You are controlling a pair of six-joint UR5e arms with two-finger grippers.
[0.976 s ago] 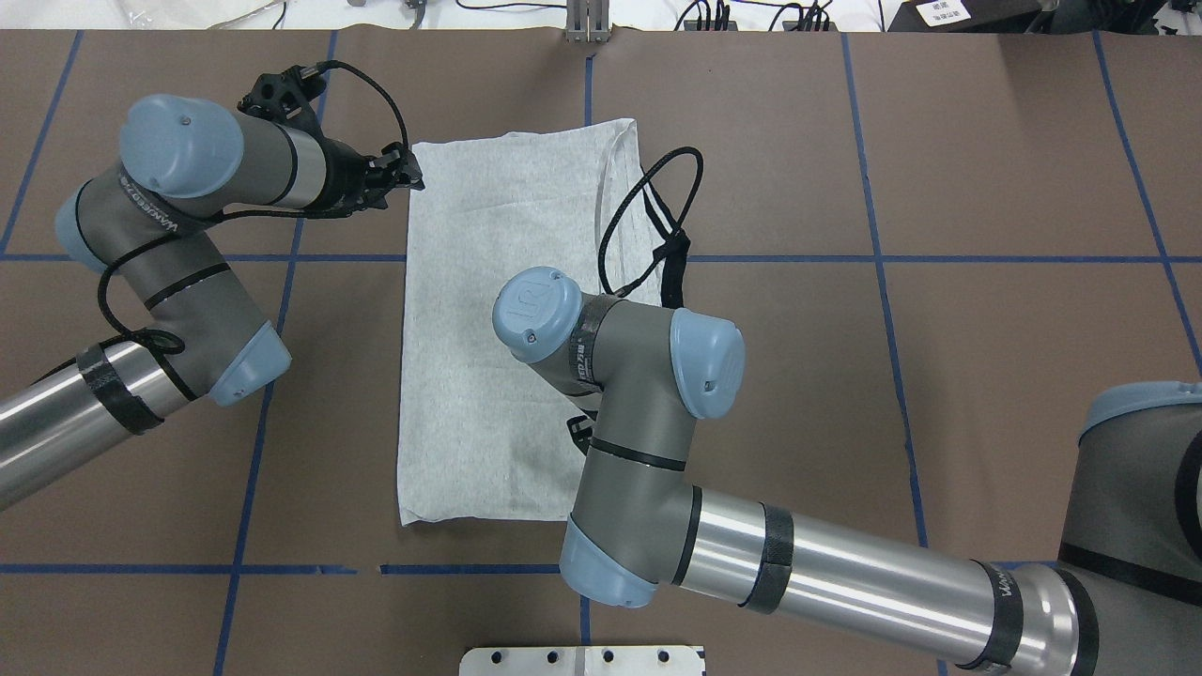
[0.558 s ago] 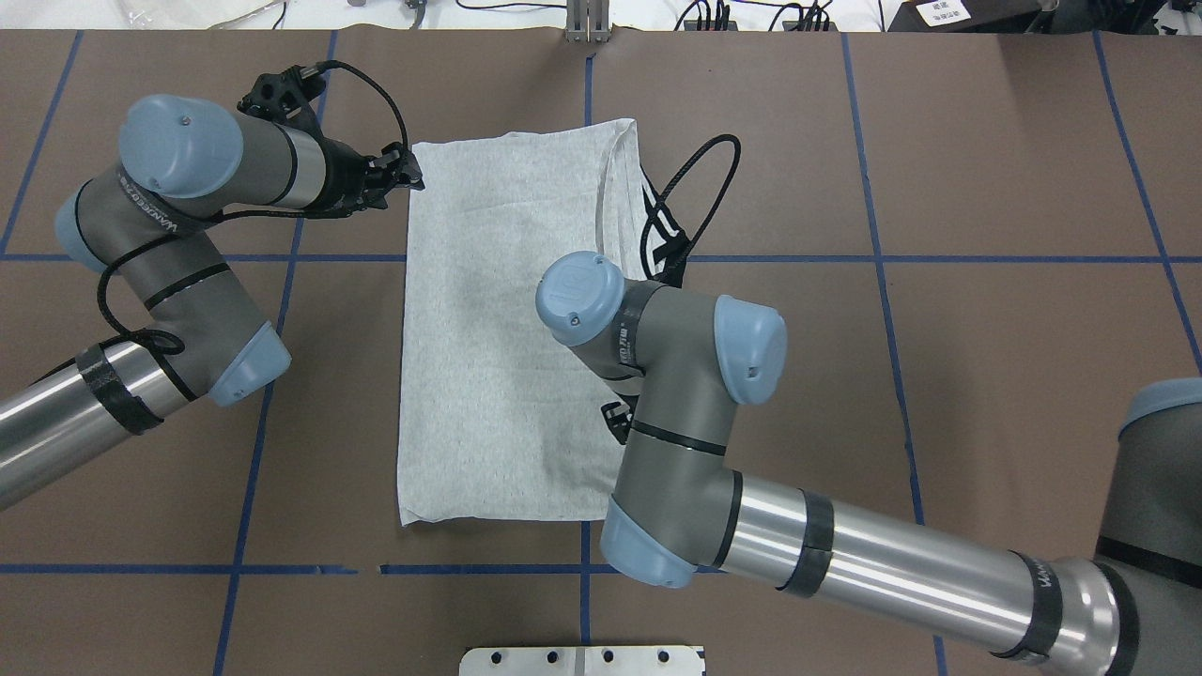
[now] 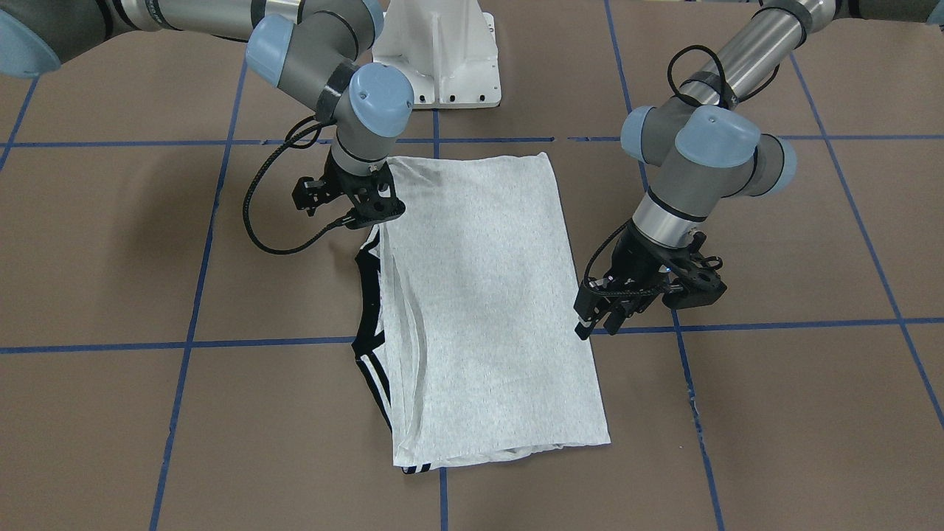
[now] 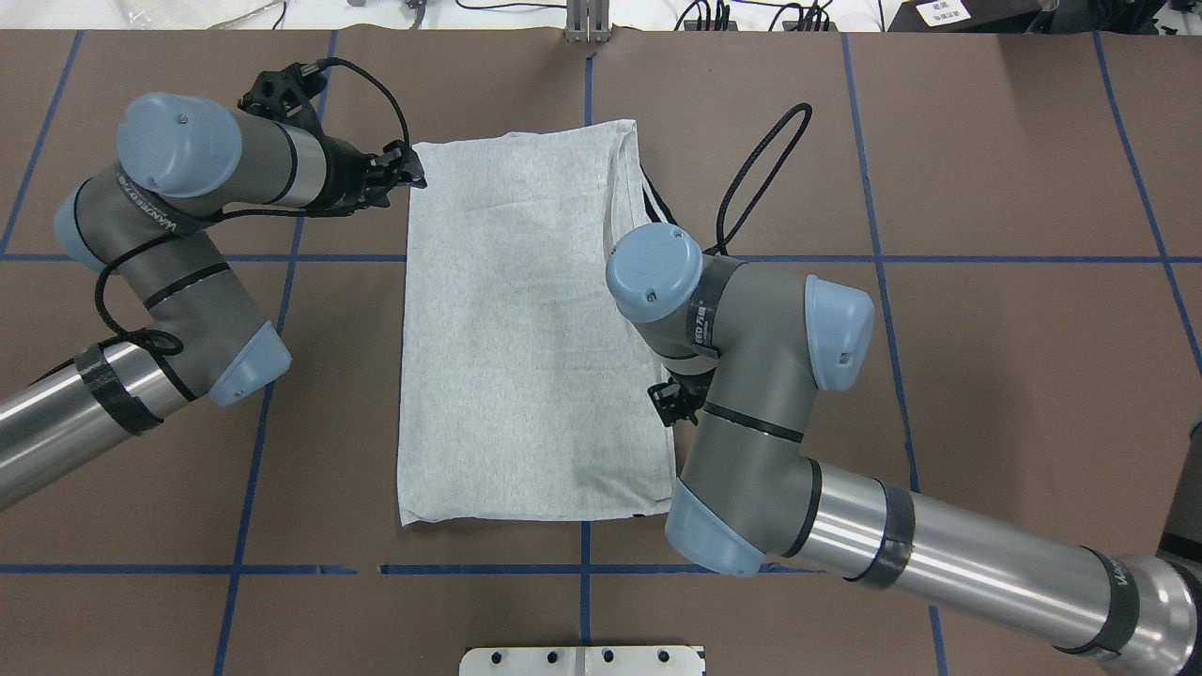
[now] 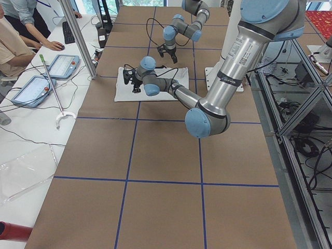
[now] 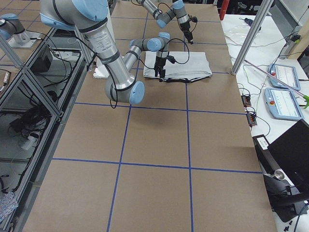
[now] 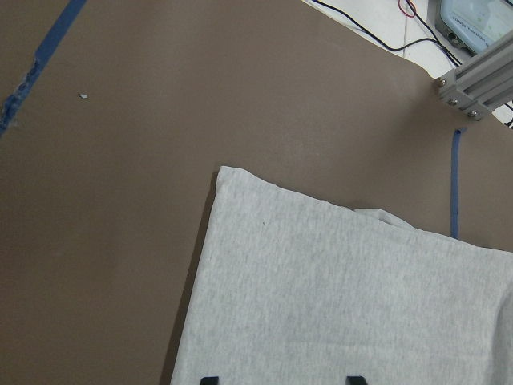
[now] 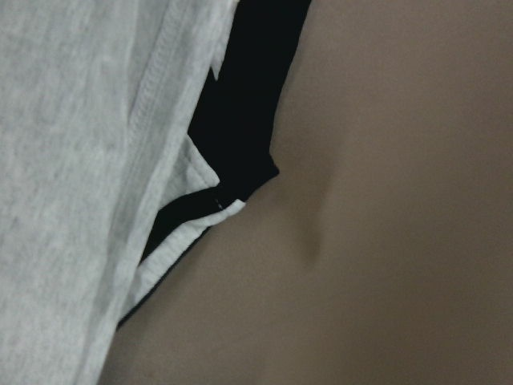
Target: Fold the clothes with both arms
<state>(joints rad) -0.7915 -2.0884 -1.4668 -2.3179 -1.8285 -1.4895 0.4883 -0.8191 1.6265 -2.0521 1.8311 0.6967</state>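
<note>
Overhead exterior: T-shirt (image 4: 526, 338) lies lengthwise between the arms, left gripper (image 4: 410, 176) spread empty at one long edge, right gripper (image 3: 372, 210), grip unreadable, opposite.

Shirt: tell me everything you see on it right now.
The shirt is light heather-grey knit, folded into a long rectangle, plain side up, no print showing. It lies flat on the brown table with faint creases. Black-and-white striped trim pokes out along its edge on the robot's right. The open left pincer sits at a far corner, the right pincer by the trim edge; contact unclear for both.
</note>
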